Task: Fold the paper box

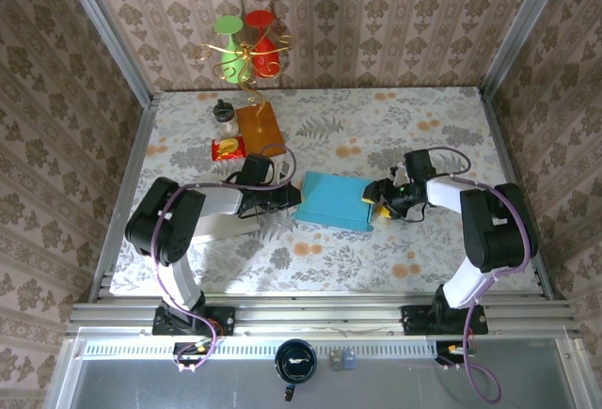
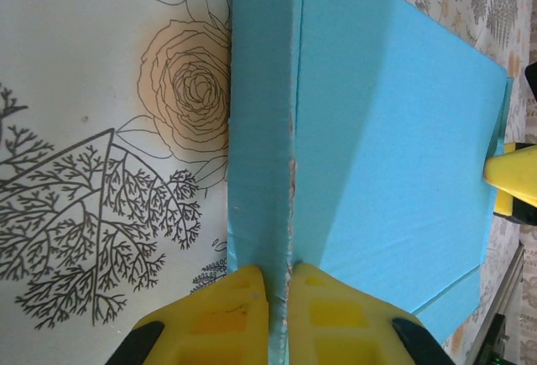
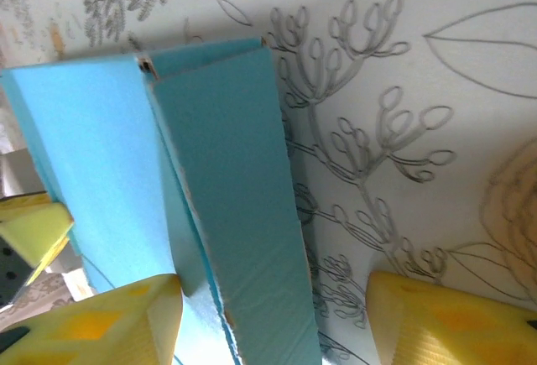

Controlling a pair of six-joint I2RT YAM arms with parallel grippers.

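- The table (image 1: 423,127) is covered with a pale cloth printed with flowers, ferns and leaves, some in grey outline and some in orange
- Walls (image 1: 376,14) papered in a brown-and-cream striped damask pattern close it in on three sides, and a metal frame (image 1: 127,150) runs along the table's edges and up the corners
- At the far left of the table stands a gold wire stand (image 1: 243,61) carrying a green cup (image 1: 227,28) and a red cup (image 1: 261,23)
- Just in front of the stand are a small jar (image 1: 225,117), an orange board (image 1: 261,125) beside it, and a red and yellow packet (image 1: 228,149) a little nearer
- The paper box (image 1: 334,200) is light blue and lies near the middle of the table, partly folded, directly between the two hands
- The left hand (image 1: 282,198) reaches in from the left, and its wrist view shows the left hand (image 2: 279,277) pinched tight on a raised edge of the paper box (image 2: 394,147), the yellow fingers (image 2: 226,306) pressed on either side of the fold
- The right hand (image 1: 376,197) meets the opposite end of the box, and in its wrist view the right hand (image 3: 273,298) is spread wide, gripping nothing
- An upright flap of the paper box (image 3: 235,197) stands between its fingers (image 3: 453,319), the one on the right side of that view resting over bare cloth, apart from the flap
- The top view shows both arms lying low over the table, their bases at the near edge
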